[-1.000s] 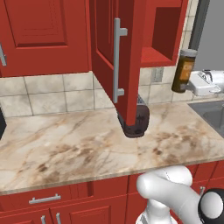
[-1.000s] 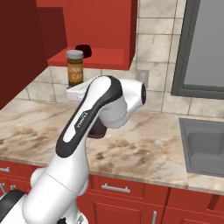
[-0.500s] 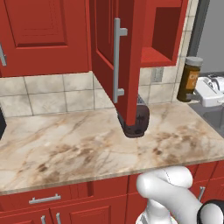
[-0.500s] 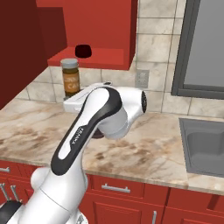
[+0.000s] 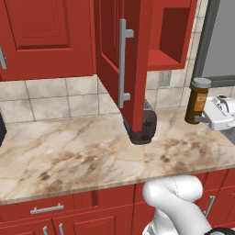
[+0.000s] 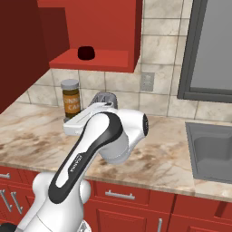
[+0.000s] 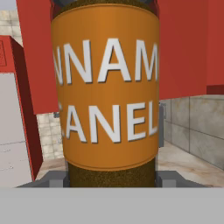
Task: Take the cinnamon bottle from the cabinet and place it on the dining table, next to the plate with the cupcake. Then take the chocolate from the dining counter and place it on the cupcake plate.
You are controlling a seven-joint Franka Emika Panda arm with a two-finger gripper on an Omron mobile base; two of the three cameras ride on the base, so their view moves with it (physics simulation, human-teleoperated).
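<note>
Tool (image 7: 112, 181) gripping cinnamon bottle (image 7: 107, 87), label lettering in hand view

open cabinet door (image 5: 124, 69) hangs over worktop (image 5: 69, 156); dark appliance (image 5: 143, 126) beneath it.

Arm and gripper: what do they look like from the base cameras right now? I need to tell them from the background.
The arm is glossy white with rounded, bulbous links, dark grey joint rings and a black stripe with small pale lettering down one link. The gripper has a boxy white hand and short grey fingers. No loose cables show.
</note>
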